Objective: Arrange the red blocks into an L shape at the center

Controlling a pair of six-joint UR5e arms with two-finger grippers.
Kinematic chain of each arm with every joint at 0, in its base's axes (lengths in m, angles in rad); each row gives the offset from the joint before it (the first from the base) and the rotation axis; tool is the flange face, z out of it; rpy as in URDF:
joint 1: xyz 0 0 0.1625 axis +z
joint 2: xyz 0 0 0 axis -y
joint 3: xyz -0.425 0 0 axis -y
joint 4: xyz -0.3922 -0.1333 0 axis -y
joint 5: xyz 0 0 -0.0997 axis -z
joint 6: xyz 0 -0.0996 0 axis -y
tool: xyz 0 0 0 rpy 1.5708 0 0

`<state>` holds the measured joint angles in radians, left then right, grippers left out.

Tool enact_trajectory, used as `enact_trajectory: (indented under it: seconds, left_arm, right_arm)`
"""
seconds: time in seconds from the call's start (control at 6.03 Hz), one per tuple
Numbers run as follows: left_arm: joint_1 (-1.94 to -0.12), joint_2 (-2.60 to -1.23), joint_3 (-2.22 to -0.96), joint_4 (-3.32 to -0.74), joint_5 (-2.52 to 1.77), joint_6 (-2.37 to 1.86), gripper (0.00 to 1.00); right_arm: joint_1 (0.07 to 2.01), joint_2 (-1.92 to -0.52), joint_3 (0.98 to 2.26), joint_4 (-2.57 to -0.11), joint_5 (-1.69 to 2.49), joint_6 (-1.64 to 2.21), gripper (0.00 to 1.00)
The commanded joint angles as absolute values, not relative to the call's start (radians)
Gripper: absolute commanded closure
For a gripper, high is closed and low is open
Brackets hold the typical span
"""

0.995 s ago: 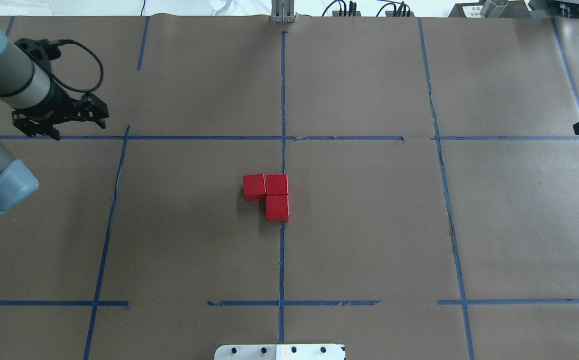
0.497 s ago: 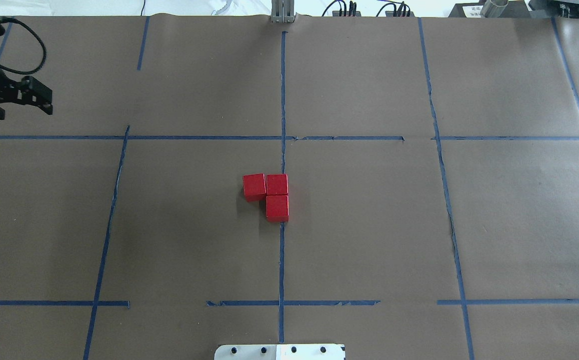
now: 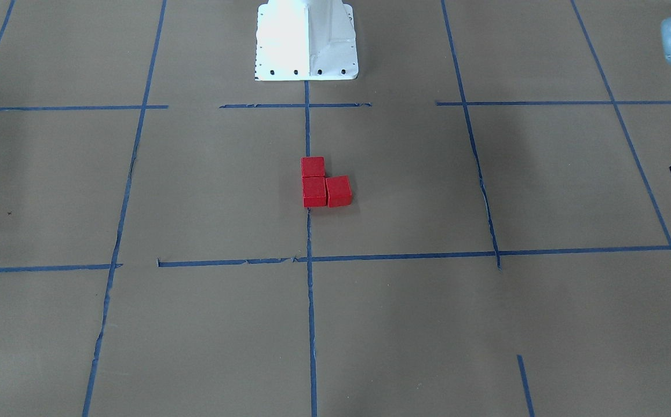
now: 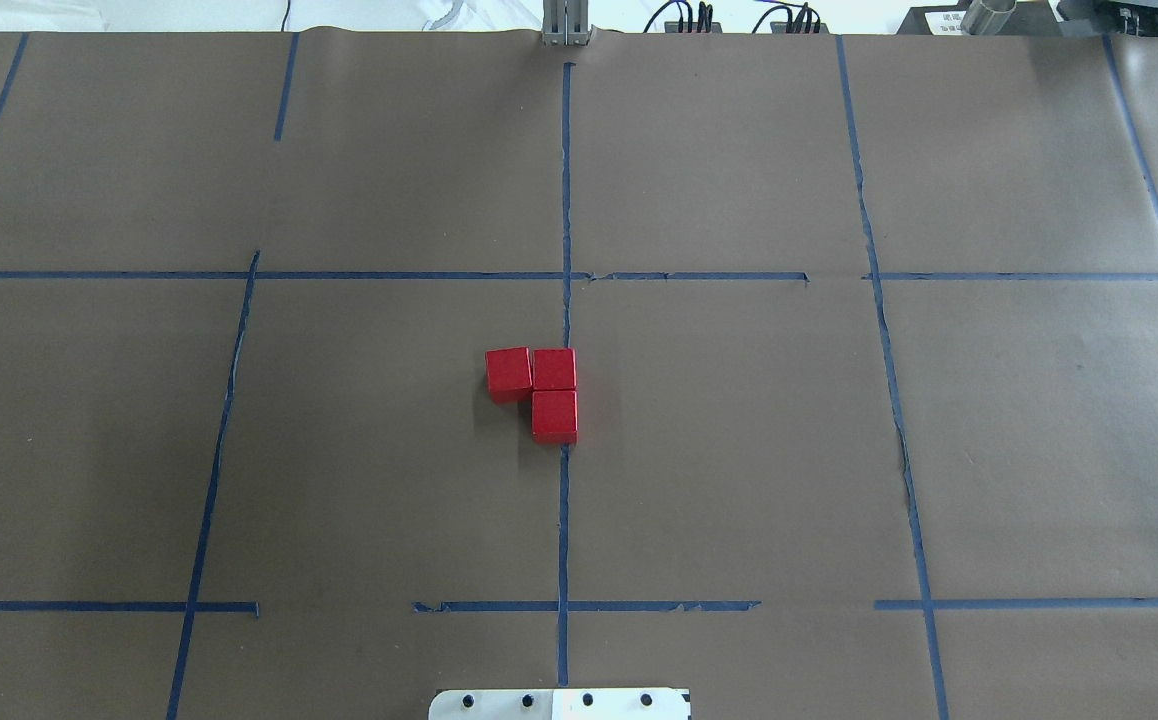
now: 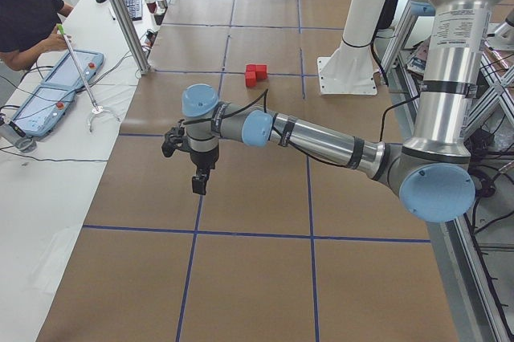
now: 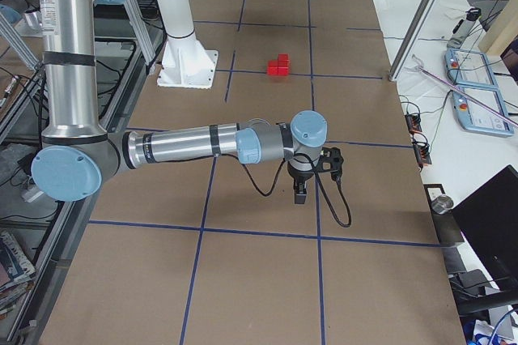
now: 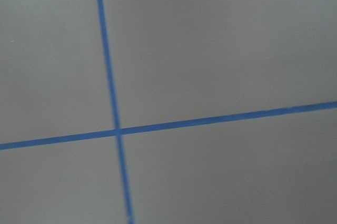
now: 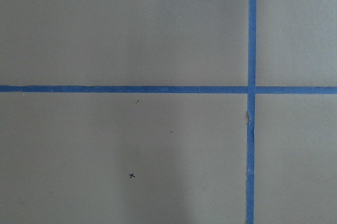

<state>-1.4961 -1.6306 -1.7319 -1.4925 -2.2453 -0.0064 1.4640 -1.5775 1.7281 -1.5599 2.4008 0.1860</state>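
Bright red blocks (image 4: 553, 372), three like cubes, lie flat on the brown paper (image 4: 739, 480) at the center (image 4: 659, 400) of the tabletop. Two cubes form a straight leg along the long blue tape line (image 4: 563, 520), covering part of it. The third sits against the side of the leg's far cube, toward the robot's left, which makes the foot of the L. This side cube looks turned a little out of square with its neighbour. The shape reads as formed, so the task is judged done or in need of only a slight squaring. The tape line probably served as the guide for the leg, which would explain why the cubes sit on it rather than beside it.

The left gripper (image 5: 197, 172) hangs above the paper toward the tabletop's end on the robot's left. The right gripper (image 6: 300, 189) hangs likewise toward the opposite end. Both are well apart from the cubes, and whether their fingers are spread or pressed together cannot be told. The wrist views show only paper and tape crossings. The L lies well apart from every tabletop edge and from the white base (image 3: 306, 40), with bare paper on all four sides. A correcting nudge could therefore come in from either end, though a push on the side cube risks shifting the leg it touches.
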Motion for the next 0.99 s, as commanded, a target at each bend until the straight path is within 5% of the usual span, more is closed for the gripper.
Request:
enact_trajectory:
  seconds: [0.0,0.83]
  left_arm:
    - [-1.583,-1.608,-1.596,-1.422,-2.378,0.153,0.0]
    - [-1.589,-1.594,-1.641,-1.422,-2.333,0.053,0.0]
  right_arm:
    - [1.479,-1.577,1.733,-1.578,2.402,0.149,0.0]
    - [1.49,-1.557,1.816,-1.72,2.399,0.146,0.0]
